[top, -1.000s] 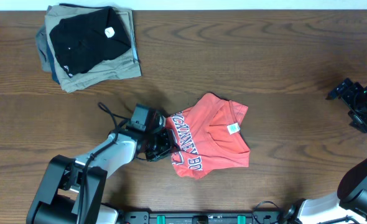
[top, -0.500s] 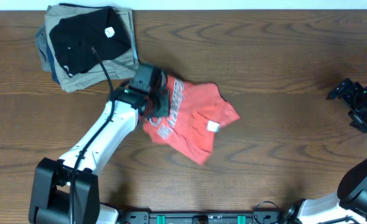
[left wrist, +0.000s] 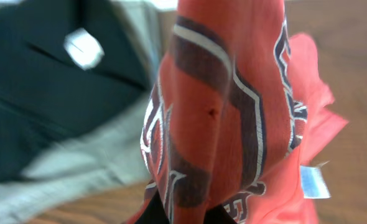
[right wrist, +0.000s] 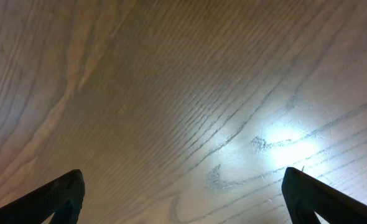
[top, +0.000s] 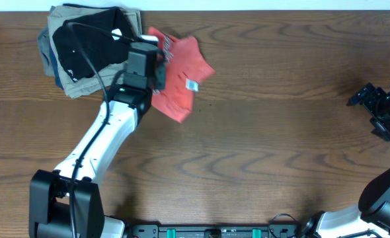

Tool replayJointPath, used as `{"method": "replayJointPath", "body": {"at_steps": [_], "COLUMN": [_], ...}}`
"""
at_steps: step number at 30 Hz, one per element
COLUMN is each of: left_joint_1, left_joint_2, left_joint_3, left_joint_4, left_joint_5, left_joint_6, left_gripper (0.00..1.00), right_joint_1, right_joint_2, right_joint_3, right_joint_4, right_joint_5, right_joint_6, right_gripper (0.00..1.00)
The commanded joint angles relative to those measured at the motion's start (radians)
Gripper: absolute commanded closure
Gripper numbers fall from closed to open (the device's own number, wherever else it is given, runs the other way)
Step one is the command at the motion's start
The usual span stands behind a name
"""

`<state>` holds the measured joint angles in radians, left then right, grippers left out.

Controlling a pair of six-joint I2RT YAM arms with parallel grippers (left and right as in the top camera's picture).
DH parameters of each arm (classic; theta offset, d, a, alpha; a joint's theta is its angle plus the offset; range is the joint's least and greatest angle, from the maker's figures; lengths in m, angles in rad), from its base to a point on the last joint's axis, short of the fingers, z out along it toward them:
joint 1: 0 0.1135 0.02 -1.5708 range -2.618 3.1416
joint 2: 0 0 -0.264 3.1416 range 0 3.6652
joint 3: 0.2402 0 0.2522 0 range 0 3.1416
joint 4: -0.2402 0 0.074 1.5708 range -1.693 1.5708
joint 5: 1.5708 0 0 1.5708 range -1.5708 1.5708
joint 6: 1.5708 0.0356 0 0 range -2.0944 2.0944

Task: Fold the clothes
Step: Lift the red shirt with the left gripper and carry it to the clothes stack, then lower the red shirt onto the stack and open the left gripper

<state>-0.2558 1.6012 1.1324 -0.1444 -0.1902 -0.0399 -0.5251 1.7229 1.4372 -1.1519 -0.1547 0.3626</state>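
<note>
Looks like the left gripper [top: 158, 58] is clamped shut on a pinch of the red-orange short-sleeved T-shirt [top: 182, 73]. The shirt hangs bunched in the upper left of the overhead frame, just right of the pile with the black folded garment [top: 89, 43] on top of a khaki folded garment [top: 106, 82]. That reads like the stacking step. To do it well, the arm should get the bundle over the middle of the black one and lower it so the hanging end lands first. Then it can lay the rest flat and let go only once it's resting, without shoving the pile sideways. The right gripper [top: 378, 109] sits far right over the brown wooden table [top: 281, 145], jaws wide apart, holding nothing. The shirt itself is creased and doubled over, with dark white-outlined block lettering [left wrist: 193, 59] wrapped round the front fold and a small white neck tag [top: 192, 85] poking out lower right.
</note>
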Motion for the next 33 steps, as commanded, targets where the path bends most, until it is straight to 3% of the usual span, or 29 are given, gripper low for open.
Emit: {"method": "replayJointPath", "body": {"at_steps": [1, 15, 28, 33], "left_joint_1": [0.038, 0.145, 0.246, 0.274], "left_joint_2": [0.000, 0.000, 0.065, 0.138], "left_joint_3": [0.030, 0.030, 0.030, 0.030], "left_joint_4": [0.080, 0.389, 0.521, 0.628], "left_joint_5": [-0.103, -0.145, -0.147, -0.243], "left_joint_6": [0.021, 0.024, 0.024, 0.013], "left_gripper": [0.94, 0.94, 0.94, 0.94], "right_joint_1": [-0.008, -0.008, -0.008, -0.008], "right_joint_2": [-0.018, -0.018, -0.018, -0.018], "right_joint_3": [0.012, 0.012, 0.011, 0.012], "right_joint_4": [0.000, 0.000, 0.000, 0.000], "right_joint_5": [0.009, 0.009, 0.009, 0.009], "right_joint_6": [-0.001, -0.001, -0.001, -0.001], "right_gripper": [0.01, 0.01, 0.01, 0.01]}}
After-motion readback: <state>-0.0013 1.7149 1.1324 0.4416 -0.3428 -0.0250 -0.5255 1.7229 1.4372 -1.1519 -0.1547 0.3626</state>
